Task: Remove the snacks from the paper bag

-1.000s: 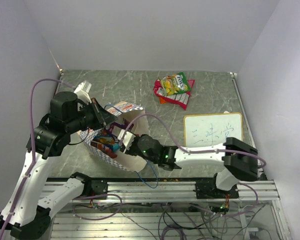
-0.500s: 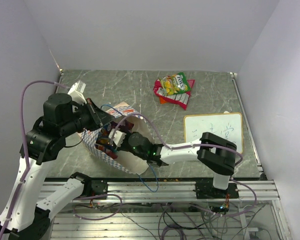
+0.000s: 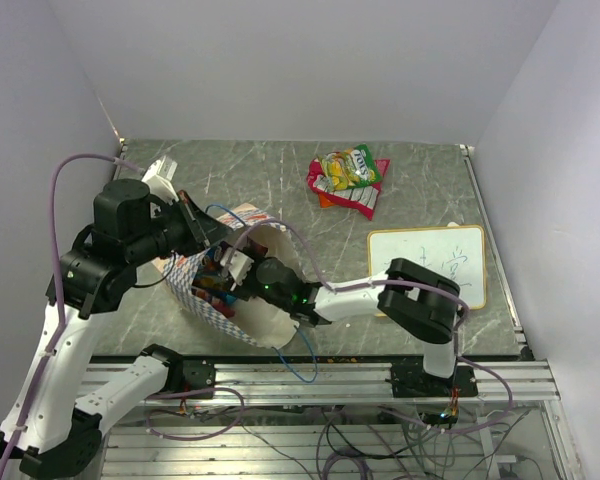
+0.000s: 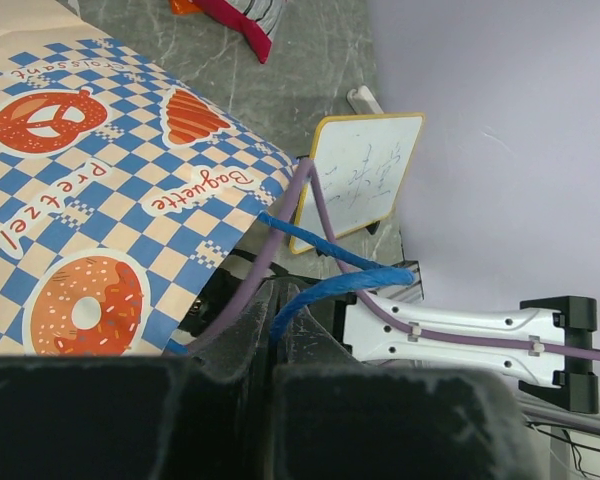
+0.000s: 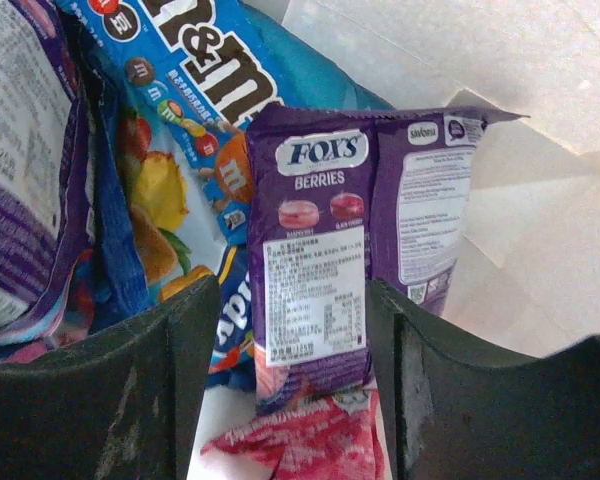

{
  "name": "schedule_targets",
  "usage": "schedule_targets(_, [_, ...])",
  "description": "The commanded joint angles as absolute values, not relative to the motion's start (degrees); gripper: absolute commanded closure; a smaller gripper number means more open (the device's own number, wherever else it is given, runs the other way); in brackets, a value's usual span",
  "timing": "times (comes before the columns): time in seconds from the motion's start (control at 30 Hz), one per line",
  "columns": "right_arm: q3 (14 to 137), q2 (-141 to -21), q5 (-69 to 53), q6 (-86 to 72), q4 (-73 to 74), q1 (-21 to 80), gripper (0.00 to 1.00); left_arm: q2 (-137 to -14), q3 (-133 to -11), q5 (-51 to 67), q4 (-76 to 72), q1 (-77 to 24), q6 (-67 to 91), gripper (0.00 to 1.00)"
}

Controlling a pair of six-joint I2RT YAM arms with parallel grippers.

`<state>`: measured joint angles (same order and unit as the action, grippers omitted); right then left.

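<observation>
The left fingers (image 4: pixel 255 345) are pressed together on the blue string handle (image 4: pixel 350 280) of the paper bag (image 4: pixel 100 200), whose checkered side is seen directly ahead of them. The right fingers (image 5: pixel 185 350) are inside the bag and spread. A purple packet (image 5: pixel 315 260) is framed between them. A blue packet (image 5: pixel 210 80) is seen beyond them to the left, and a red packet (image 5: pixel 300 445) between them nearer the wrist. Three further packets (image 3: pixel 348 180) are laid on the bench (image 3: pixel 280 180), well apart from both.
</observation>
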<state>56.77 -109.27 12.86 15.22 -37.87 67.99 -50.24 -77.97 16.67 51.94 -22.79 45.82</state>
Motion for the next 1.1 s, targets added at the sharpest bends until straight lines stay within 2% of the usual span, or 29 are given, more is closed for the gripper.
schedule_targets(0.0, [62.00,-113.61,15.99,16.49,-38.88,67.57,0.39,-49.25,-80.16,18.43,50.15,-23.39,45.29,0.93])
schedule_targets(0.2, [65.13,-115.49,18.82,15.57,-36.13,65.83,0.40,-50.28,-81.94,17.85,54.30,-23.38,43.94,0.93])
schedule_targets(0.37, [65.82,-117.29,17.43,15.05,-35.06,64.55,0.49,-50.98,-83.59,15.50,56.54,-23.37,43.02,0.93])
schedule_targets(0.47, [65.88,-117.53,16.08,15.12,-35.34,64.20,0.51,-50.60,-83.64,13.92,57.44,-23.38,43.62,0.93])
schedule_targets(0.57, [66.15,-117.88,15.49,15.10,-34.56,64.18,0.47,-50.06,-83.01,13.50,57.14,-23.38,44.44,0.93])
schedule_targets(0.67, [66.04,-119.19,17.94,13.20,-35.31,63.85,0.36,-50.10,-82.67,12.51,57.22,-23.38,45.21,0.93])
schedule_targets(0.8, [67.64,-120.38,17.12,13.19,-34.01,62.81,0.37,-49.48,-81.12,10.89,56.37,-23.38,47.03,0.93])
schedule_targets(0.9, [67.84,-119.86,13.76,14.78,-33.26,62.37,0.46,-49.08,-80.28,10.27,55.73,-23.38,48.03,0.93])
schedule_targets(1.0, [67.50,-117.34,9.18,15.65,-31.72,62.11,0.73,-48.91,-80.15,8.72,55.74,-23.38,48.34,0.93])
schedule_targets(1.07, [67.12,-116.15,6.63,15.07,-31.08,61.91,0.82,-49.08,-80.29,7.73,55.81,-23.38,48.34,0.93])
